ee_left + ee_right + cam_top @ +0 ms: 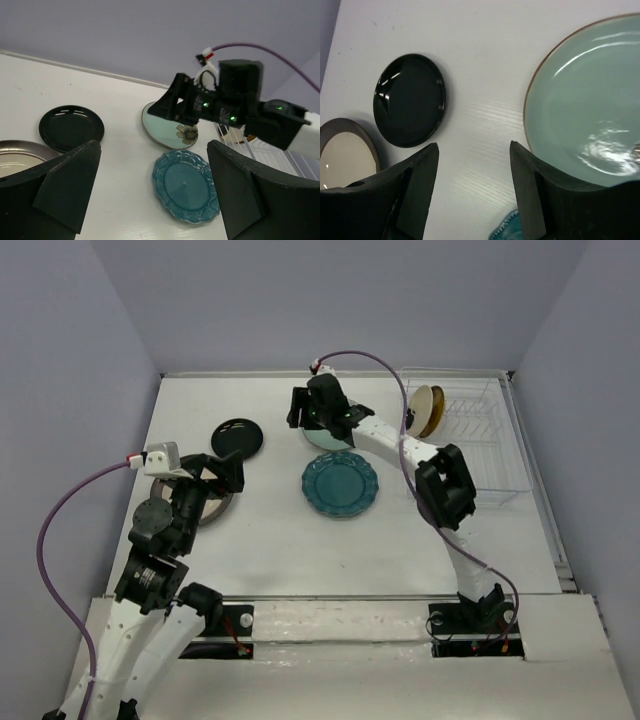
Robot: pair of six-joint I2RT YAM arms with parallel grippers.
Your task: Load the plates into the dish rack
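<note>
Table [260, 550]: four plates lying flat, not loaded. Dish rack [480, 455] far right: amber plate [428, 410] upright at its left end; a second beside it, can't confirm. Teal plate [340, 485] centre, mint plate [585, 100] behind it, black plate [238, 437] left, beige plate [15, 160] under left arm. Right gripper [474, 160] at mint plate's edge, jaws apart, empty. Left gripper [152, 150] wide, empty. Most of job left, I'd say. No readable labels.
</note>
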